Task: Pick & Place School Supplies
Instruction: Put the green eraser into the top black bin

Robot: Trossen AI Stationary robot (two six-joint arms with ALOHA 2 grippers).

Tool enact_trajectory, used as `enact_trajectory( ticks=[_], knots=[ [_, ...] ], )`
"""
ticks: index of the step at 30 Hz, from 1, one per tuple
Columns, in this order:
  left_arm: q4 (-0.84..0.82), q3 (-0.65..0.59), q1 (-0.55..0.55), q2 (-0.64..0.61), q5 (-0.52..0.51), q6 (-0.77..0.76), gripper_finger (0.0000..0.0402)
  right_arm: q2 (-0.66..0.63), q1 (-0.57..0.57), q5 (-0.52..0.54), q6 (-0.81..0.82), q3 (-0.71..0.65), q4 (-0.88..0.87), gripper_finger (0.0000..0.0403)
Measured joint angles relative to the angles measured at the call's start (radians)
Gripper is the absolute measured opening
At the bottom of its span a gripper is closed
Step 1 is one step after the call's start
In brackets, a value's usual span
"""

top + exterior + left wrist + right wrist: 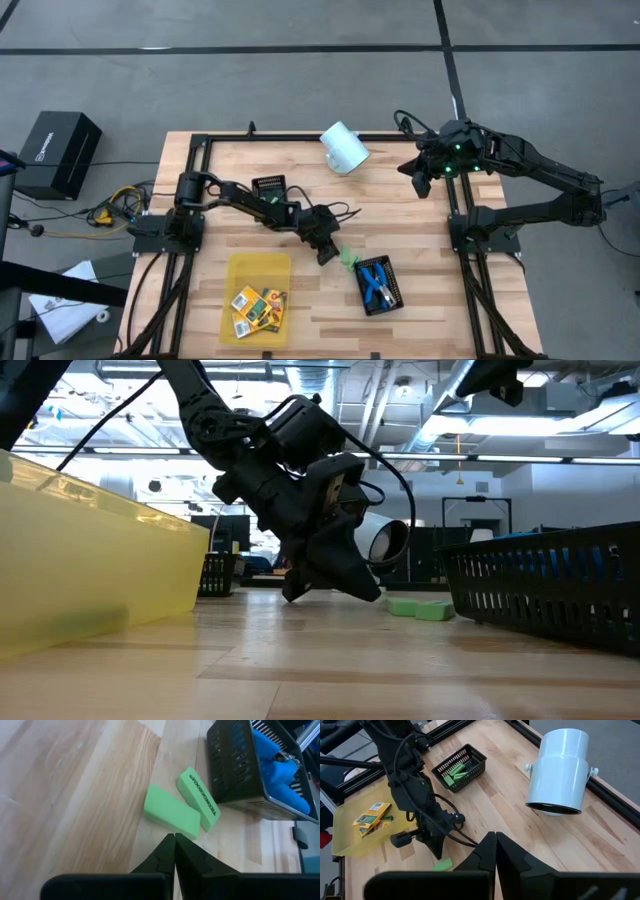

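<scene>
Left claw, fingers together, hovers just short of two erasers; it should open before descending, tray at two o'clock.

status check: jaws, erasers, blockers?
Left gripper shut, empty, hovering by two green erasers beside the black mesh tray. Right gripper shut, parked near white cup. Nothing blocking.

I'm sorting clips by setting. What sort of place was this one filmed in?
Probably a lab or industrial workshop, not a home: a wooden table with two robot arms clamped to it stands on a grey concrete floor, and the low view shows exposed ceiling ducts and strip lights.
</scene>
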Motion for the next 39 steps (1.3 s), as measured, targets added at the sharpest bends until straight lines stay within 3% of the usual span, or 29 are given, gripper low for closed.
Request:
enact_trajectory(
  ticks=[25,39],
  knots=[
    [0.084,0.015,0.019,0.000,0.003,0.020,0.0003,0.000,-0.001,0.000,-0.005,0.000,0.002,0.0000],
    [0.114,0.048,0.026,0.038,0.012,0.007,0.0003,0.000,-0.064,-0.039,-0.021,0.000,0.010,0.0000]
  ],
)
